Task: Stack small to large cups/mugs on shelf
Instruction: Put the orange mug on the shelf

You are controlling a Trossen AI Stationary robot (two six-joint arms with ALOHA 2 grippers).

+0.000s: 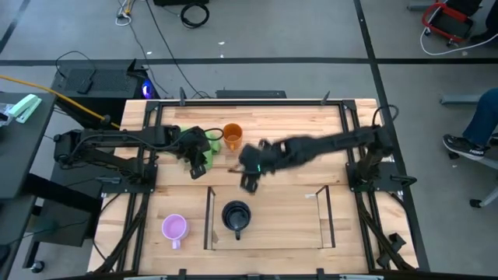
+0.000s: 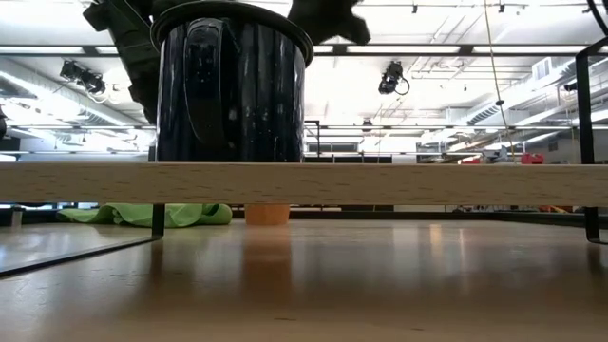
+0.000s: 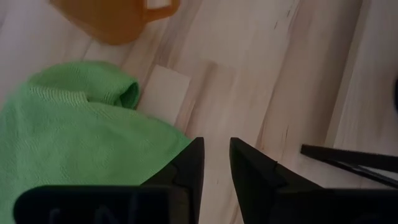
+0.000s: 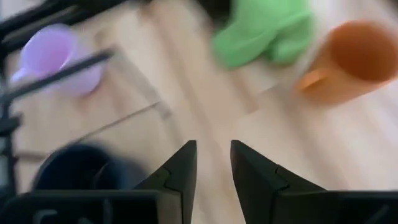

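A black mug (image 1: 236, 215) stands upright on the shelf's wooden floor (image 2: 304, 183), at the left end of the shelf (image 1: 327, 222). Left of the shelf, a light purple mug (image 1: 174, 228) stands on the table. An orange mug (image 1: 233, 136) stands at the far middle. My right gripper (image 1: 249, 183) hangs open above the table between the orange mug and the black mug; nothing is between its fingers (image 4: 213, 149). My left gripper (image 3: 216, 149) is open beside a green cloth (image 3: 68, 137), near the orange mug (image 3: 118, 18), with bare table between its fingers.
The green cloth (image 1: 204, 145) lies bunched left of the orange mug, partly under my left arm. The shelf's black wire frames (image 1: 208, 218) rise at both its ends. The shelf floor to the right of the black mug is bare wood (image 1: 284, 222).
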